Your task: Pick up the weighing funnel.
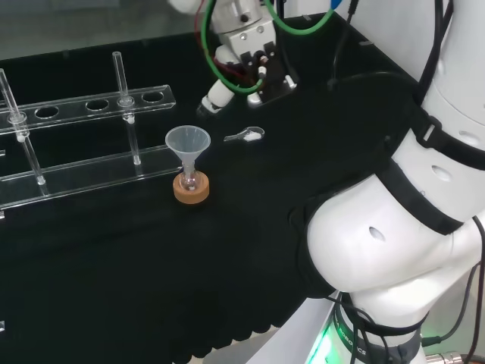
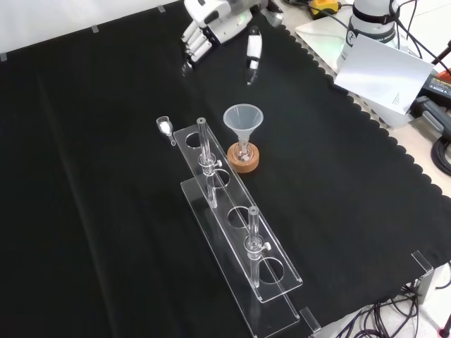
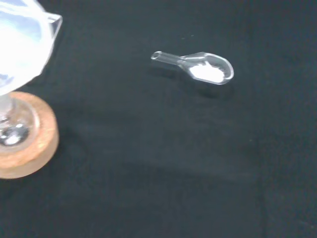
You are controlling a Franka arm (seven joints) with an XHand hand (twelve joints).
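- The hand is hovering above the black cloth at the far end of the bench in the head view. It is coming in from the top edge in the front view.
- Its fingers and thumb are hanging spread apart and relaxed, closing on nothing.
- The weighing funnel is lying on the cloth, below the hand in the head view and apart from it, touched by nothing.
- In the front view the weighing funnel is lying just beside the far-left end of a clear rack.
- In the wrist view the weighing funnel is lying on its side, with a patch of white material sitting in its scoop.
- The funnel is standing mouth up with its stem in a small flask on a cork ring, to the left of the weighing funnel in the head view and well apart from it.
- Upright clear tubes are standing in the rack.
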